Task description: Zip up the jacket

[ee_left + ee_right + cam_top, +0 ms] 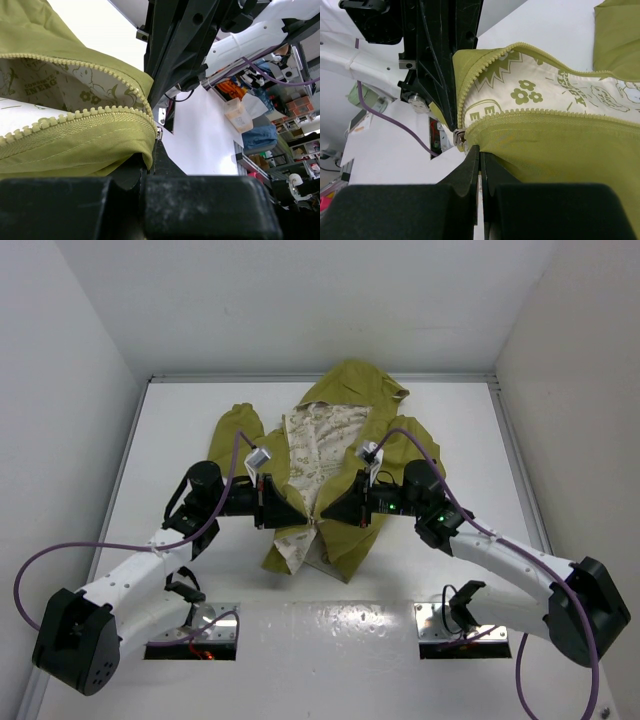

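Both pairs of jaws were pressed shut. The left gripper (150,167) pinched the lower front edge of the jacket (350,405). The right gripper (480,159) was clamped just under the zip slider (459,138), though it was hard to tell whether it held the pull tab or only hem. The two met tip to tip at the garment's bottom centre. From the slider both rows of teeth (75,116) ran apart, with cream lining (535,95) between them. The jacket lay spread on the white table (180,430), hood farthest from the arms. The zip seemed started at most; nearly its whole run remained.
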You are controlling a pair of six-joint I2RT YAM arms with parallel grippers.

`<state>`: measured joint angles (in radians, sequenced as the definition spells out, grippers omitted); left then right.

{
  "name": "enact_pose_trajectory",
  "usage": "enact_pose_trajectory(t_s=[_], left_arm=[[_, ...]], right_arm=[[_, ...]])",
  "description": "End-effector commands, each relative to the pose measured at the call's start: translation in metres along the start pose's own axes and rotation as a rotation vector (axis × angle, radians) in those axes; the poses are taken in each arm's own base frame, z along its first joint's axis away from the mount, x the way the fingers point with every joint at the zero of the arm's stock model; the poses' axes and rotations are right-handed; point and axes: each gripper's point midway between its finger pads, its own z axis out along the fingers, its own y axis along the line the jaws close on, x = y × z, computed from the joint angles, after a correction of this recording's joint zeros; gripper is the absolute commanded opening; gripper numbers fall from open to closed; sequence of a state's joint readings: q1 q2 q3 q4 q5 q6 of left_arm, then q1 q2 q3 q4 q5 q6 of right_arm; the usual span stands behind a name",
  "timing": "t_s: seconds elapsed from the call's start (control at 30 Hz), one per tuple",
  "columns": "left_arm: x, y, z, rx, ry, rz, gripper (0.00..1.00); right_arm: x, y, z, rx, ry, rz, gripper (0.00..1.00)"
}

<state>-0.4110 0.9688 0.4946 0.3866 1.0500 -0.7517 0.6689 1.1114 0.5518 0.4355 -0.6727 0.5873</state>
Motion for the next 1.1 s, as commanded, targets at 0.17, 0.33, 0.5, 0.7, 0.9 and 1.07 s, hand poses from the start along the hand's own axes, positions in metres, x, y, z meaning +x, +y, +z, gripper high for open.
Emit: enact_pose_trajectory(t_s=[0.17, 0.33, 0.5, 0.7, 0.9, 1.07], left_arm=[[-0.01, -0.007, 0.003, 0.023, -0.009, 0.061, 0.0], [-0.01, -0.007, 0.003, 0.023, -0.008, 0.061, 0.0], [-0.014, -0.008, 0.003, 0.019, -0.018, 0.069, 0.0], [-0.014, -0.008, 0.003, 0.019, -0.018, 0.069, 0.0], [-0.014, -0.008, 0.003, 0.019, -0.018, 0.069, 0.0], [-0.014, -0.008, 0.003, 0.019, -0.018, 0.078, 0.0]], right_arm=[[-0.025, 0.017, -0.002, -0.053, -0.074, -0.086, 0.0], [-0.018, 0.014, -0.002, -0.046, -0.049, -0.099, 0.0], [-0.009, 0.015, -0.002, -0.046, -0.019, -0.11, 0.0], [-0.005, 0.013, -0.002, -0.04, -0.011, -0.119, 0.0], [-0.009, 0.011, -0.001, -0.03, -0.029, -0.103, 0.0], [-0.025, 0.018, 0.001, -0.048, -0.075, -0.091, 0.0]])
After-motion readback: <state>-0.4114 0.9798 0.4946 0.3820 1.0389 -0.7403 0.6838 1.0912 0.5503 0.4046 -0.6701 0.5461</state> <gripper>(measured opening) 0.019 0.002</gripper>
